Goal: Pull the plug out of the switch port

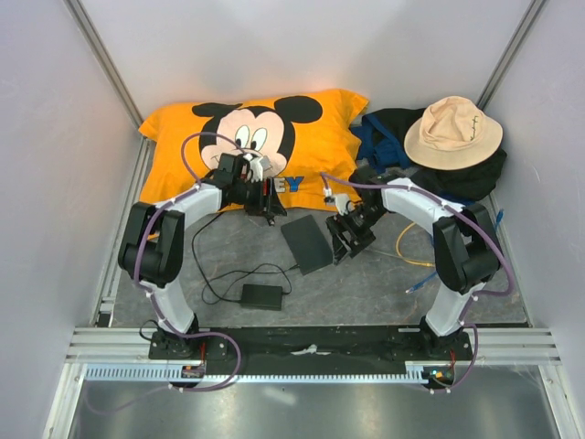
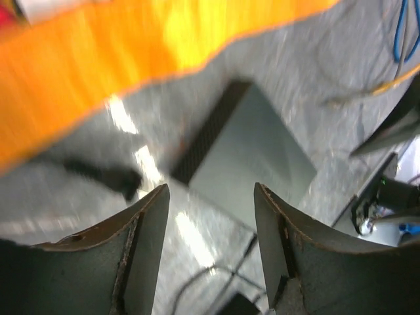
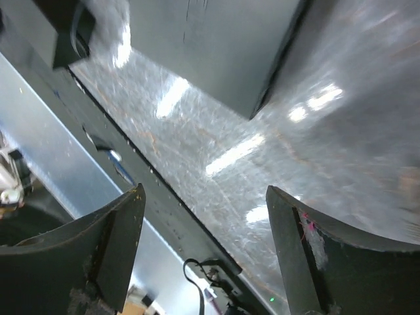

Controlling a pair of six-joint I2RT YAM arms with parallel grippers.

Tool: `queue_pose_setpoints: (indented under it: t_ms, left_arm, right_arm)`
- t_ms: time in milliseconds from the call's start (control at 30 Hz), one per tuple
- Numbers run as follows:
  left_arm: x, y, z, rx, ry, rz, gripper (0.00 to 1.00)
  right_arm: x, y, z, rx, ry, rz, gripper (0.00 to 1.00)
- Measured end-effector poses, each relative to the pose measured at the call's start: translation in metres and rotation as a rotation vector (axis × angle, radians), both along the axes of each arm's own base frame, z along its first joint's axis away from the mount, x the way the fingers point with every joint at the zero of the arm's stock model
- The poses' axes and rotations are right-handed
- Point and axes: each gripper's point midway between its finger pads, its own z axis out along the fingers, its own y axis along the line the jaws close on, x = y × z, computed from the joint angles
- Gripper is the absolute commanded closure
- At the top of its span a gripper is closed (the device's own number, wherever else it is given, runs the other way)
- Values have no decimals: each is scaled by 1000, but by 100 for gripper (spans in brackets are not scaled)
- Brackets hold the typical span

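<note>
Your flat matte black rectangular switch (image 1: 307, 243) lies flat on the grey table surface (image 1: 366, 283), near the middle of the top view, with its long side tilted toward 11 o'clock. From these views you cannot make out whether a plug sits in its sockets.

Your left arm rises from its base, folds at the elbow on the 9 o'clock side of the table and reaches inward. The left gripper (image 1: 268, 208) hangs at the near edge of the orange Mickey Mouse pillow (image 1: 183, 128), about 11 o'clock from the switch and apart from it. Its jaws stand spread, with nothing between them.

Your right arm folds the same way on the 3 o'clock side. The right gripper (image 1: 347, 240) points down just beside the switch's 3 o'clock edge; it hovers clear of the switch. Its jaws are wide apart and empty, over bare table.

A small black power brick (image 1: 261, 295) with a thin cord lies at 7 o'clock from the switch. A yellow cable (image 1: 402, 240) curls at 3 o'clock beyond the right gripper. A beige cloth hat (image 1: 452, 131) rests at 1 o'clock.
</note>
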Motion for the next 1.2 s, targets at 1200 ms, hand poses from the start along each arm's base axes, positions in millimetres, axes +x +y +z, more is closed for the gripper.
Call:
queue_pose_setpoints:
  t_ms: [1200]
  left_arm:
    - [-55, -42, -35, 154, -28, -221, 37]
  right_arm:
    - [93, -2, -11, 54, -66, -164, 12]
